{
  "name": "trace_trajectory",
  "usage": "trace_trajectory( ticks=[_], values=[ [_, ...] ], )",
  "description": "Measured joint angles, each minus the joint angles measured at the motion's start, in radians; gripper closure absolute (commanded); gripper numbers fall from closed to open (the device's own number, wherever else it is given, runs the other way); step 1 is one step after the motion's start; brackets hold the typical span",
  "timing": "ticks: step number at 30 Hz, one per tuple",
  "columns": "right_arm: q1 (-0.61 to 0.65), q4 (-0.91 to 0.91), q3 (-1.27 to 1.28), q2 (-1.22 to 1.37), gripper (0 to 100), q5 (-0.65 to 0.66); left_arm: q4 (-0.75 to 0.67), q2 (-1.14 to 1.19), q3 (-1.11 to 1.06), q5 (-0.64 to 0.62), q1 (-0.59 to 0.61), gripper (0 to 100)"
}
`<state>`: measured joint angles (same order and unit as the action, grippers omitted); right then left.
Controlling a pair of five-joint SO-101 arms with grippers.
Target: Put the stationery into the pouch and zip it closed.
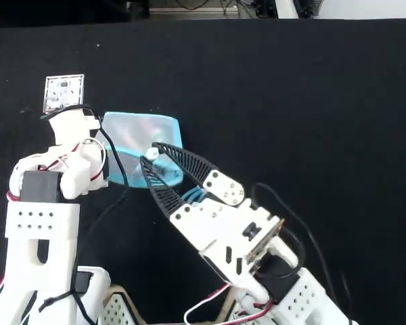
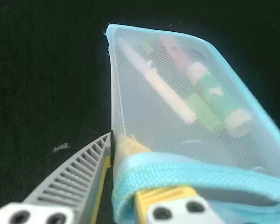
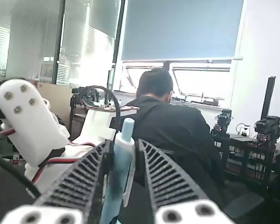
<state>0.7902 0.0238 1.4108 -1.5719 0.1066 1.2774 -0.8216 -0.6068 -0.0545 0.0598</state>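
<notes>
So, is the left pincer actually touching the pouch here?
Touching. The left wrist view shows the left pincer closed on the pouch's corner, one finger on each side of the mesh.

The translucent light-blue mesh zip pouch (image 1: 139, 135) is held up above the black table top (image 1: 291, 101). Inside the pouch, a long white pen (image 2: 161, 88) and a light-green marker (image 2: 203, 112) lie side by side among other stationery. The left gripper (image 2: 115, 140) has the pouch's zip edge clamped between its fingers. The right gripper (image 1: 149, 154) is over the pouch's near right part, with a light-blue plastic pen (image 3: 117, 172) pinched between its fingers. A white square marker card (image 1: 64, 92) lies behind the pouch, to its left.
</notes>
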Motion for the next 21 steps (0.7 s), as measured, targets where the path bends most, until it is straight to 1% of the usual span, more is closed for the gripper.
trace_trajectory(
  ticks=[4, 6, 14, 21],
  values=[
    [-0.003, -0.110, 0.106, -0.005, 98.7, -0.002, 0.000, 0.003, -0.002, 0.000, 0.000, 97],
    [-0.005, -0.132, 0.143, -0.009, 98.7, -0.002, 0.000, 0.003, -0.003, 0.000, 0.002, 97],
    [-0.005, -0.143, 0.167, -0.009, 98.7, -0.002, 0.000, 0.005, -0.003, 0.002, 0.003, 97],
    [-0.005, -0.143, 0.138, -0.009, 98.7, -0.002, 0.000, 0.005, -0.003, 0.002, 0.003, 97]
  ],
)
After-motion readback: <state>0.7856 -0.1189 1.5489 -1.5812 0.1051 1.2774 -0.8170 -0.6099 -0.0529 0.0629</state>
